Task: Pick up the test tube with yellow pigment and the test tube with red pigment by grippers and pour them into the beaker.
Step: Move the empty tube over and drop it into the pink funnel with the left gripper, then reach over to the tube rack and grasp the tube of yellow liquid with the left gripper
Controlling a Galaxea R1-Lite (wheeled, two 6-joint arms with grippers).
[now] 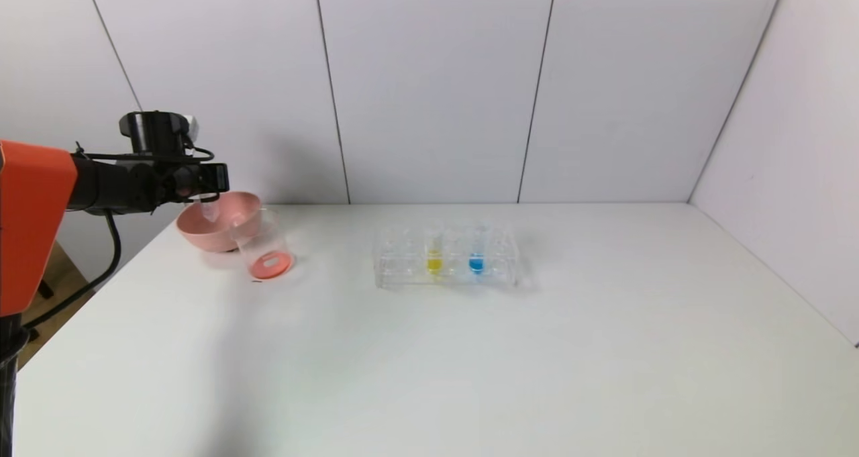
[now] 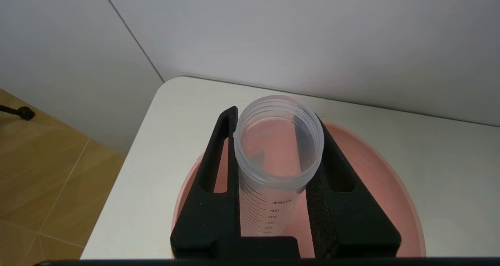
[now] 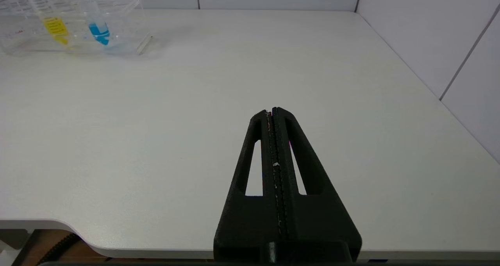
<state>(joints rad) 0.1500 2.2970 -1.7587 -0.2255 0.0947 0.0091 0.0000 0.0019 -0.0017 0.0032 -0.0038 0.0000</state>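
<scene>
White tabletop (image 1: 470, 349) and pale panelled walls are surrounding you; your left gripper (image 2: 278, 168) is pinching the emptied clear red-pigment tube (image 2: 275, 160) over the pink bowl (image 2: 375, 180), near the table's corner, beaker (image 1: 263, 245) just beside.

Right gripper (image 3: 272, 111) is hovering, pressed together, above open table; yellow-liquid tube (image 3: 52, 22) is standing racked far off.

The table (image 1: 470, 349) is viewed from above and in front by the head camera. The rack (image 1: 446, 256), seen mid-frame there, is shared at the right wrist view's upper left (image 3: 74, 27).

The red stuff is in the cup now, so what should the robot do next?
Probably lower the emptied test tube into the pink bowl. The left gripper holds it right above the bowl, the beaker already holds red liquid, and the yellow tube waits in the rack.
</scene>
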